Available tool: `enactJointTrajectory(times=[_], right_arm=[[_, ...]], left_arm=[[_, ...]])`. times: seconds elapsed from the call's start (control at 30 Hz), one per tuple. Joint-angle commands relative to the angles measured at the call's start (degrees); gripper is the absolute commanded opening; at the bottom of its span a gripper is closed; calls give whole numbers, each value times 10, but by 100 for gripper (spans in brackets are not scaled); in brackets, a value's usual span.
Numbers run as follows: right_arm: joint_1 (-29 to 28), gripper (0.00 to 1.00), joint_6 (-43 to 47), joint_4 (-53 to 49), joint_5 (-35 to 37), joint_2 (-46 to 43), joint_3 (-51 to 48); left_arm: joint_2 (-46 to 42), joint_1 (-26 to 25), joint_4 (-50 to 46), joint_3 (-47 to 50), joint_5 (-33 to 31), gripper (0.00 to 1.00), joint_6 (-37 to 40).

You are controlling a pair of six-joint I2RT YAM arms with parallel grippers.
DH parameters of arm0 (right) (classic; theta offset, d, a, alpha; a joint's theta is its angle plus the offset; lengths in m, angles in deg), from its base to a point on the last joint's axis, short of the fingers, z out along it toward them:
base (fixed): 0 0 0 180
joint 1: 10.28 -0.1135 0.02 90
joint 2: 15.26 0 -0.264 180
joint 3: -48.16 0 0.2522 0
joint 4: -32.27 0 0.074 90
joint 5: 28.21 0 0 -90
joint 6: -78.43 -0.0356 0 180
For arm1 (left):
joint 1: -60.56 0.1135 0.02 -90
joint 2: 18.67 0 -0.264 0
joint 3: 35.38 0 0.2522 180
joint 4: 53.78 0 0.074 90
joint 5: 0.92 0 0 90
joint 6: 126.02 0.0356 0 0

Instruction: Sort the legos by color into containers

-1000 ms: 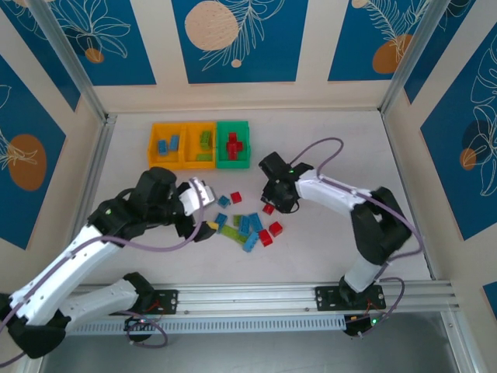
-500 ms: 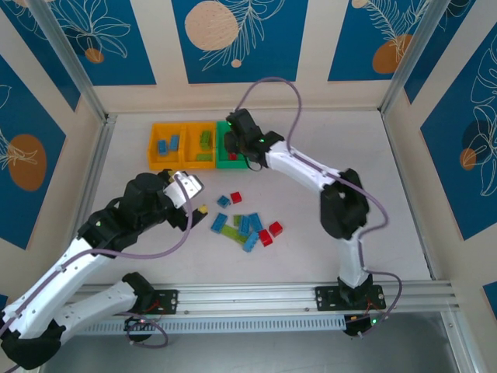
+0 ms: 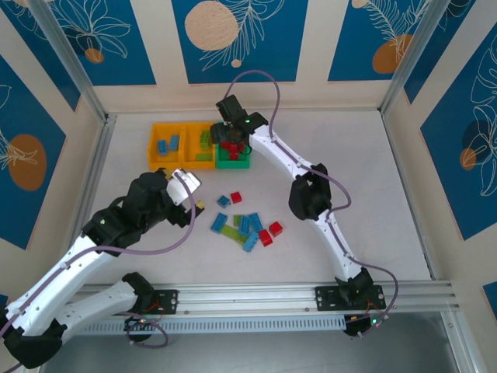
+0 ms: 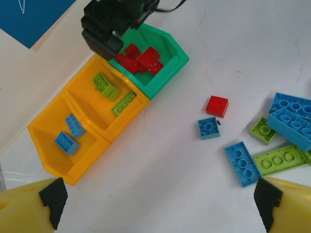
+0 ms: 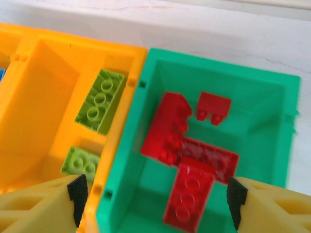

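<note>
Top view: your right end effector [image 3: 231,141] hangs over the green bin [image 3: 233,164], arm stretched far forward; left end effector [image 3: 194,193] sits left of the loose legos [image 3: 245,227] on the bench [image 3: 373,194], elbow bent
Left wrist: fingers spread wide, empty; loose legos ahead-right
Right wrist: fingers apart, gripping nothing; red legos [image 5: 187,155] lie in the green bin beneath

A white table [image 3: 349,155] is taken as the centre of the scene; its matte top is marked by faint hairline cracks and is evenly lit, with only soft shadows cast on it. Behind the table and along both of its sides, cream walls [image 3: 233,95] are set with blue panels [image 3: 239,39] printed with white leaf outlines and peach discs [image 3: 216,23], and slanted aluminium posts [image 3: 70,58] are seen at the table's far corners. Along the table's near edge a slotted aluminium rail [image 3: 256,294] is fixed.
</note>
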State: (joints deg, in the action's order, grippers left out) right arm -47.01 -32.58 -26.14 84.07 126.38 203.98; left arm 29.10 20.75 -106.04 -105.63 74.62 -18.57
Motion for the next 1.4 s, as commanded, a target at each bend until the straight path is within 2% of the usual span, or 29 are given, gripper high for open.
enactJointTrajectory(times=[0.0,0.1,0.2,0.33,0.43,0.57,0.7,0.77,0.87,0.97,1.1,1.23,1.37], right_arm=[[-4,78,-14,-46,-20,-151,-80],[-8,79,-22,-26,-62,-290,-243],[-19,80,-27,10,-108,-440,-421],[-37,83,-53,6,-146,-609,-602],[-47,85,-83,-9,-164,-715,-701],[-49,88,-116,-24,-158,-820,-790],[-47,89,-127,-45,-126,-863,-815],[-46,90,-123,-56,-122,-867,-811],[-46,90,-119,-65,-116,-866,-807],[-46,90,-121,-70,-111,-865,-809],[-46,90,-127,-75,-110,-865,-812],[-46,90,-132,-79,-116,-867,-814],[-46,90,-130,-74,-144,-865,-810]], left_arm=[[-1,13,17,4,0,100,-23],[11,27,35,3,-1,100,-65],[49,34,27,-19,6,100,-168],[144,33,-22,-66,95,97,-297],[236,33,-24,-77,155,93,-322],[361,33,-18,-97,183,96,-287],[467,34,10,-122,164,94,-255],[509,34,20,-136,132,93,-243],[553,33,39,-152,102,90,-224],[590,34,58,-164,101,84,-212],[628,34,62,-181,94,71,-214],[641,34,66,-181,71,48,-212],[627,34,74,-166,76,36,-216]])
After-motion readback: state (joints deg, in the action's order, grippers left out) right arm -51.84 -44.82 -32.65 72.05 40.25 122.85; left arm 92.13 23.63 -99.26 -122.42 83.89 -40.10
